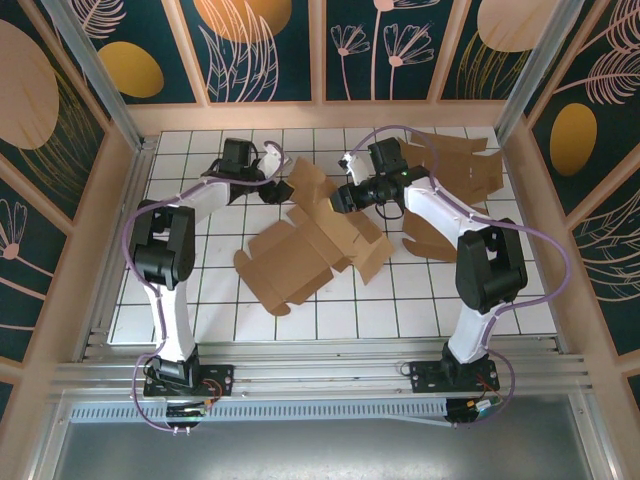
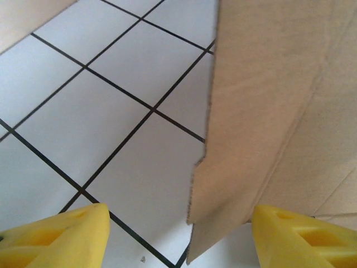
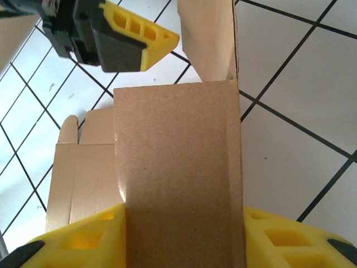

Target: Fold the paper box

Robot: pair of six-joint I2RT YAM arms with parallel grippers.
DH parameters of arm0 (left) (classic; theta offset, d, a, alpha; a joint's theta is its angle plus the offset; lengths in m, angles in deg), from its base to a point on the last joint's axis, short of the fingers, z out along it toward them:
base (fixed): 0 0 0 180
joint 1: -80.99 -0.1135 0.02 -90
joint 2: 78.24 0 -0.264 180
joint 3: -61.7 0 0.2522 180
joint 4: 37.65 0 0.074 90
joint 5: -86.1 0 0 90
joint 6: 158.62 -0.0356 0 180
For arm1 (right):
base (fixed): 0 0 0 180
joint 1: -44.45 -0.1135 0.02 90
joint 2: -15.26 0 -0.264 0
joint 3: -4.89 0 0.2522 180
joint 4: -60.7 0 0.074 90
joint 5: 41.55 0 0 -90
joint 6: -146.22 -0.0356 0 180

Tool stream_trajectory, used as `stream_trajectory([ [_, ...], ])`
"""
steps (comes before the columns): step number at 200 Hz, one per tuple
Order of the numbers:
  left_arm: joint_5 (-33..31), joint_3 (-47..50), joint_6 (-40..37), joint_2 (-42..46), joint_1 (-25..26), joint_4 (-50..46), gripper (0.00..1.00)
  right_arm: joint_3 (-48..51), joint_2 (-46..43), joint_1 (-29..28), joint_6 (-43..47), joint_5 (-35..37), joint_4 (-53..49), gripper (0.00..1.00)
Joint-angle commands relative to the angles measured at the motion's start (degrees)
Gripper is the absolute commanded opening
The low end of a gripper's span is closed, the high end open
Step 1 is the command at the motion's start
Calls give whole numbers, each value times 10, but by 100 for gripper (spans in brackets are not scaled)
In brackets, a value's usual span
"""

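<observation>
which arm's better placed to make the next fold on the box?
Right. The right pincer grips a panel of the paper box, so it can probably fold it straight away. The left pincer stands open by a flap edge, holding nothing.

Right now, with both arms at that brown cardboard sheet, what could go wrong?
The right jaws pinch only one brown cardboard flap; it may slip or crease crookedly. The left jaws stand open around a second flap, so the flat brown box blank could slide on the white tiled table.

2 white arms (image 1: pixel 177 315), yellow fingers (image 2: pixel 61 237)
</observation>
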Motion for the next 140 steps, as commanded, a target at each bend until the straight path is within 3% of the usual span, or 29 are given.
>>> stream_trajectory([
  [1,59,-8,43,0,1,-105,66,-17,-12,-5,7,6,-7,46],
  [41,99,75,208,31,1,-67,56,-25,3,-5,3,7,-5,47],
  [56,78,75,245,25,1,-68,56,-30,6,-5,3,7,-8,47],
  [140,119,18,238,-45,8,-125,53,-27,4,-6,2,6,-3,47],
])
